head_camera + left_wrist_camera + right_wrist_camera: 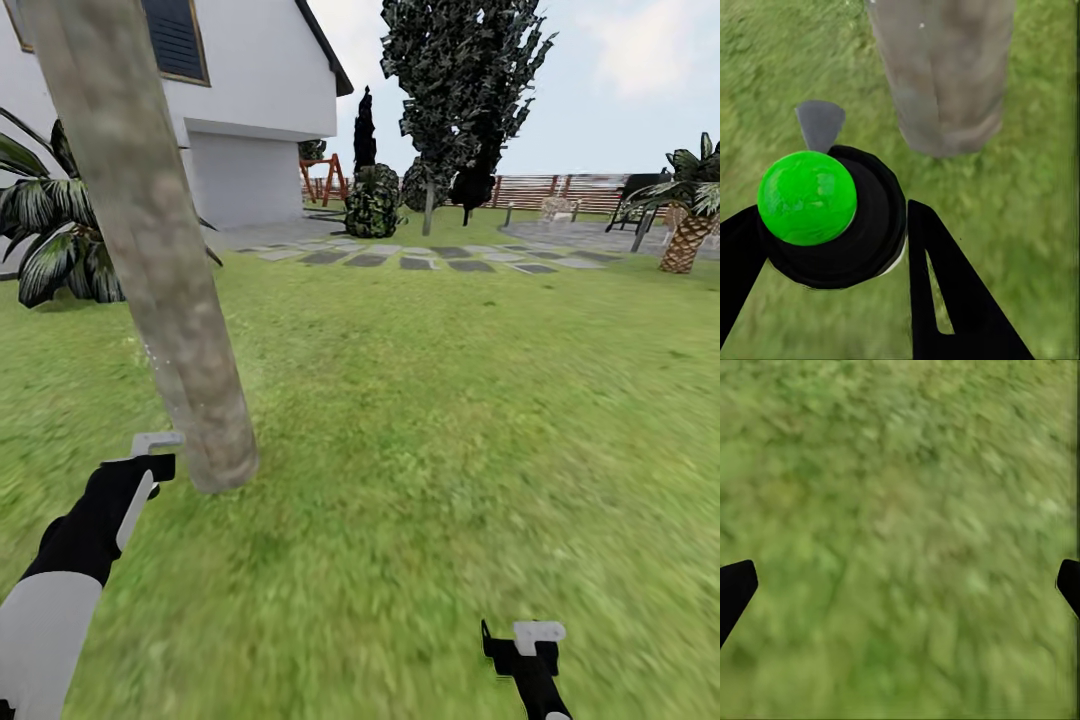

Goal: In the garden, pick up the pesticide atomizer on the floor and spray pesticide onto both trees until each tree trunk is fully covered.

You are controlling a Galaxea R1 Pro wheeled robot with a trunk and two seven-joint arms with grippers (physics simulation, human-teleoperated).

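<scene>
Left claw grasps the black, green-capped atomizer beside the mottled trunk; right claw released.

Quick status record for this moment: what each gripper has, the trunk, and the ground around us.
left gripper: shut on the black atomizer with a round green cap, grey nozzle toward the trunk
right gripper: open, nothing between its fingers, grass below
nearest trunk: thick, pale grey-brown mottled tree trunk, close ahead of the left arm
spray: a few pale specks on the trunk; coverage cannot be judged
ground: green lawn
background: white house, grey paving stones, brown slatted fence
</scene>
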